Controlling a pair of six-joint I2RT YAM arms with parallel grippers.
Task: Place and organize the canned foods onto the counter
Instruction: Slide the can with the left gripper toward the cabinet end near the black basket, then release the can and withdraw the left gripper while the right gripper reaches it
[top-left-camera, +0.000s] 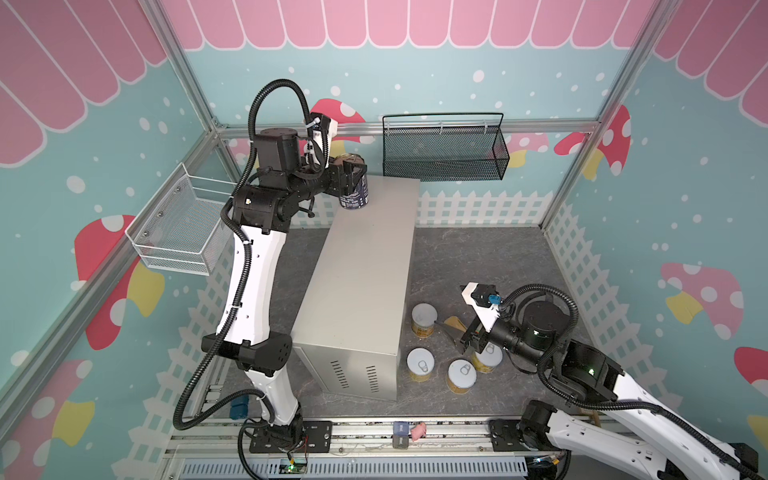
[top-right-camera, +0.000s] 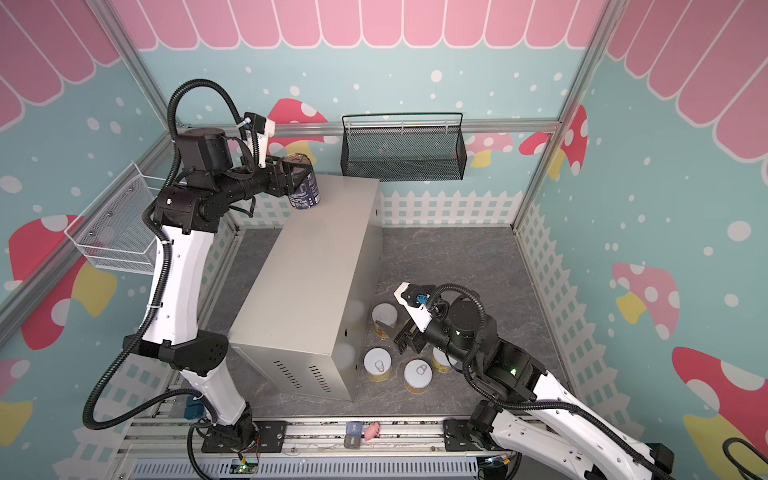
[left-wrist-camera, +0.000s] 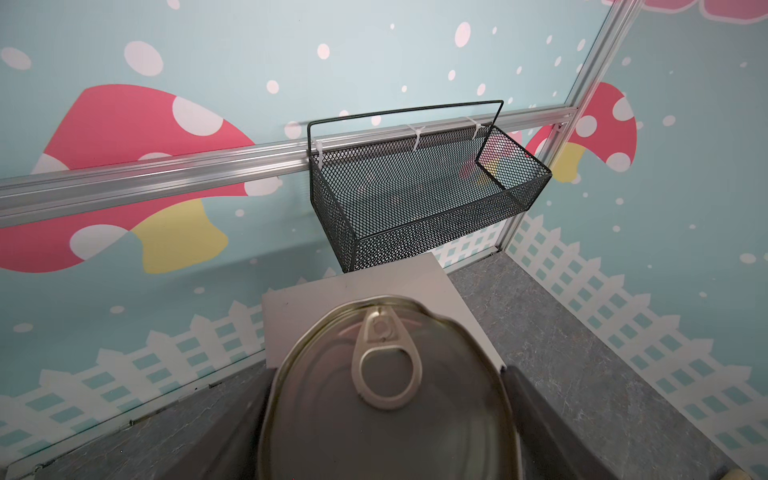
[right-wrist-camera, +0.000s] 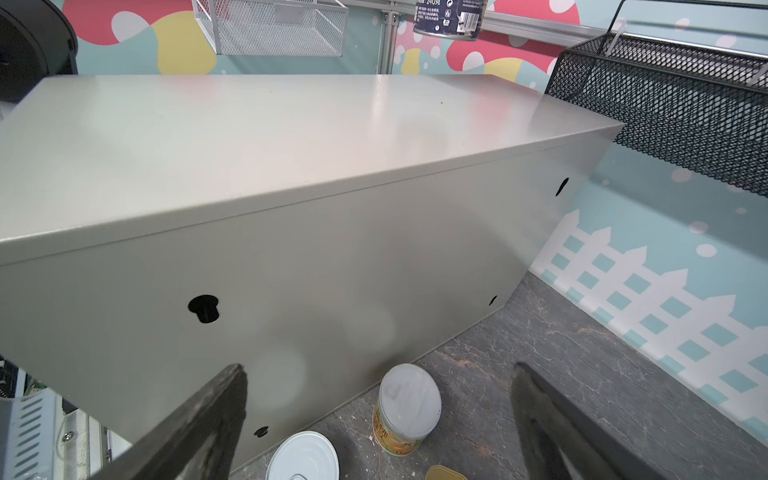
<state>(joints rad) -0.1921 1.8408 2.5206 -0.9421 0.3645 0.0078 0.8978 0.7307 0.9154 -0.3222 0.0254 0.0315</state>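
Now L pincer (top-left-camera: 354, 178) grips navy can (top-left-camera: 356, 198) above counter (top-left-camera: 365, 270); R pincer (right-wrist-camera: 378, 366) wide apart, empty.

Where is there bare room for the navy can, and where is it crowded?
The counter top is bare end to end; the left gripper holds the navy can over its far left corner. The grey floor by the back fence is bare. Crowded: yellow cans beside the counter's near right, by the open right gripper.
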